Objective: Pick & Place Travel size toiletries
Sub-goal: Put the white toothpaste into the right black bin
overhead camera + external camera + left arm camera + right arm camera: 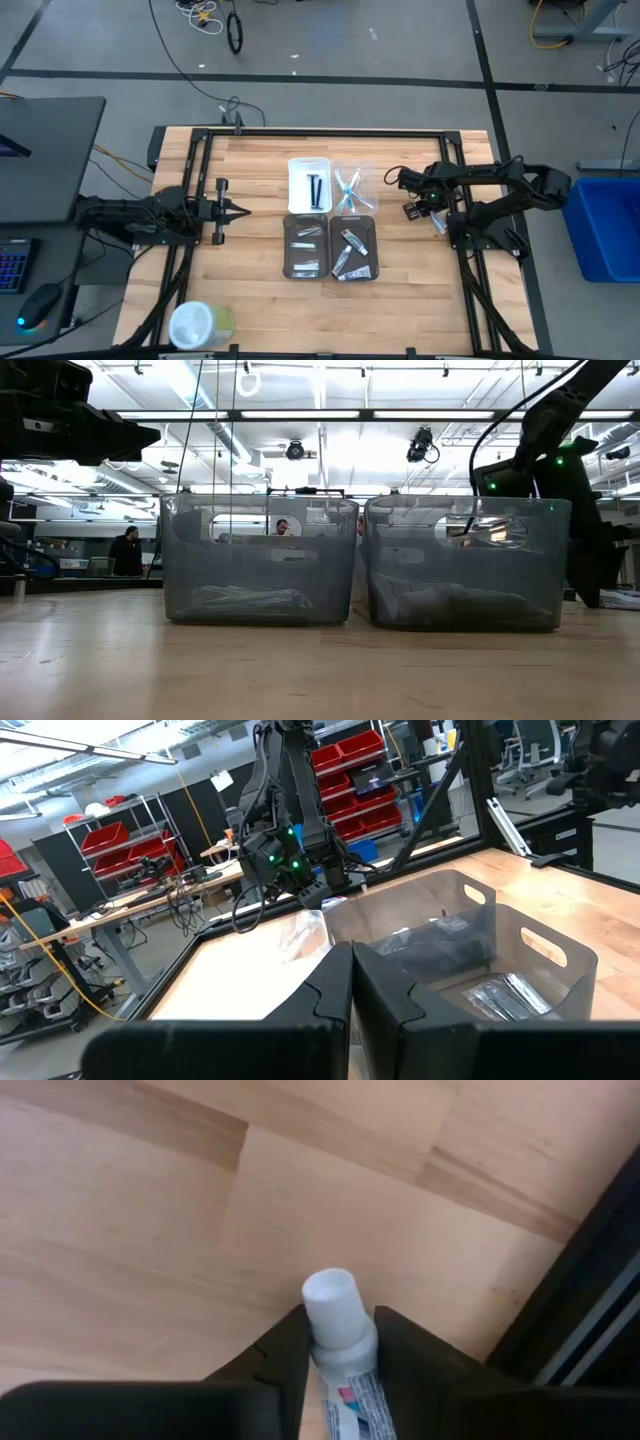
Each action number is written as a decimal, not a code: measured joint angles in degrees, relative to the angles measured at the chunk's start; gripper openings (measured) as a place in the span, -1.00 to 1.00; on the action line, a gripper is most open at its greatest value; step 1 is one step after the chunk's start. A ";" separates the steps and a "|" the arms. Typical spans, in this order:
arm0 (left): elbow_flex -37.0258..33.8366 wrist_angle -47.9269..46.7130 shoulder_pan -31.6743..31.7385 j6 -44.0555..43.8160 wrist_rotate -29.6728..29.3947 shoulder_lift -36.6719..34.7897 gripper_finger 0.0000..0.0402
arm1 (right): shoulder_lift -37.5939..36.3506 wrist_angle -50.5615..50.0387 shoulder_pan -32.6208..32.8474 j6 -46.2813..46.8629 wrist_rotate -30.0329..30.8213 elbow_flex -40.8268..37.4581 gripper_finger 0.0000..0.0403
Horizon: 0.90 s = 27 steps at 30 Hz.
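My right gripper (pixel 340 1355) is closing on 1 small white tube (pixel 335 1335) btwn its fingers, just above bare table, w/ trays (pixel 330 245) already part-filled off to 1 side, so placing it remains; left gripper (pixel 240 210) closed, empty.

Matt pale wood table (pixel 150 1230); smooth, probably plastic white tube (pixel 335 1330).

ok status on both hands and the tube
Right hand closing on white tube, right of the trays. Left hand shut, waiting at left. Nothing in the way.
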 joint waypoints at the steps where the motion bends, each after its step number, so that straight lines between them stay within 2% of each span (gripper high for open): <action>1: 0.01 0.00 0.01 0.00 0.00 -0.02 -0.92 | 0.00 0.14 0.00 0.00 -0.21 0.00 -0.47; 6: -0.01 0.00 -0.01 0.00 0.00 0.00 -0.92 | 0.04 0.10 0.77 -0.24 0.13 1.08 -0.54; 15: 0.01 0.00 -0.01 0.00 0.00 -0.02 -0.92 | -0.76 -1.49 4.51 -0.90 -0.22 6.96 -0.45; 21: 0.00 0.00 0.00 0.00 0.00 -0.01 -0.92 | -0.76 -2.99 7.21 -2.16 -0.28 14.20 -0.54; 27: 0.00 0.00 -0.01 0.00 0.00 0.00 -0.92 | -0.76 -3.12 11.73 -4.33 -0.38 23.06 -0.50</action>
